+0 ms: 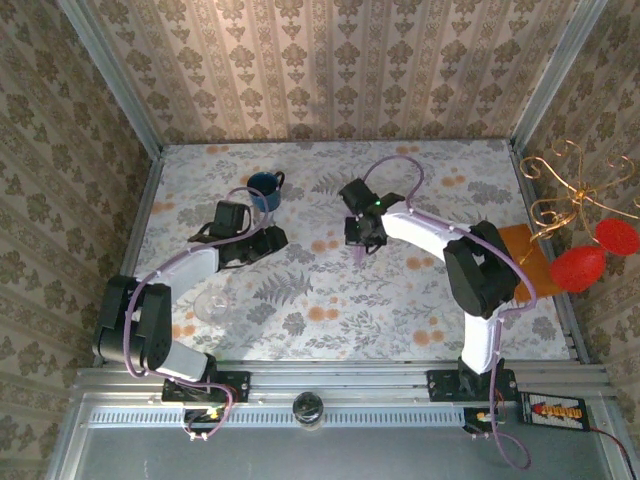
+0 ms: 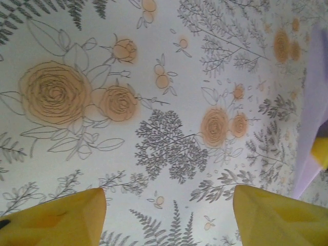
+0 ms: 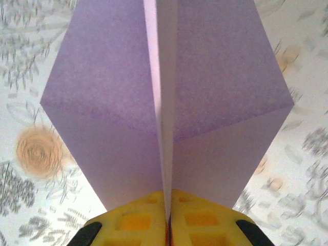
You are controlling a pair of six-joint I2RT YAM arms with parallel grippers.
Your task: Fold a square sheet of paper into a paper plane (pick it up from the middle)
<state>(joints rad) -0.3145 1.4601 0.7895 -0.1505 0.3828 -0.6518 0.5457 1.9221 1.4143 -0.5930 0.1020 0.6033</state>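
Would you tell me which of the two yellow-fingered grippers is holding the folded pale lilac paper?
The right gripper: its fingers pinch the centre crease of the folded pale lilac paper. The left gripper stands open above the floral tablecloth.

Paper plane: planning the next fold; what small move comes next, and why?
Probably open the right gripper to let go of the paper plane: the right gripper is shut on its centre crease while the left holds nothing.

Floral-patterned table (image 1: 400, 310), blue mug (image 1: 264, 190) upright, orange-brown rectangle (image 1: 530, 262) at right edge
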